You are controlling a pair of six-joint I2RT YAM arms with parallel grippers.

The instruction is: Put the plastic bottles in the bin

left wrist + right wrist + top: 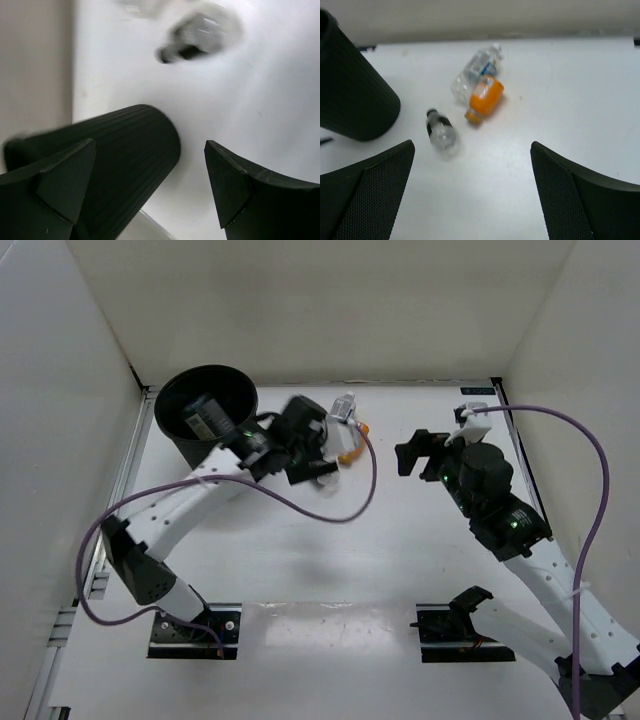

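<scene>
The black bin (205, 415) stands at the back left, and a labelled bottle (208, 418) lies inside it. Right of the bin, my left gripper (310, 445) hovers open and blurred, nothing between its fingers (65, 180). The bin's ribbed wall (125, 150) is close beside it. Three plastic bottles lie on the table: a clear labelled one (477, 67), an orange one (485, 97) touching it, and a black-capped one (441, 131) lying apart. My right gripper (472, 200) is open and empty, well short of them at centre right (415, 452).
White walls enclose the table on the left, back and right. Purple cables (590, 500) loop from both arms. Mounting plates (195, 630) sit at the near edge.
</scene>
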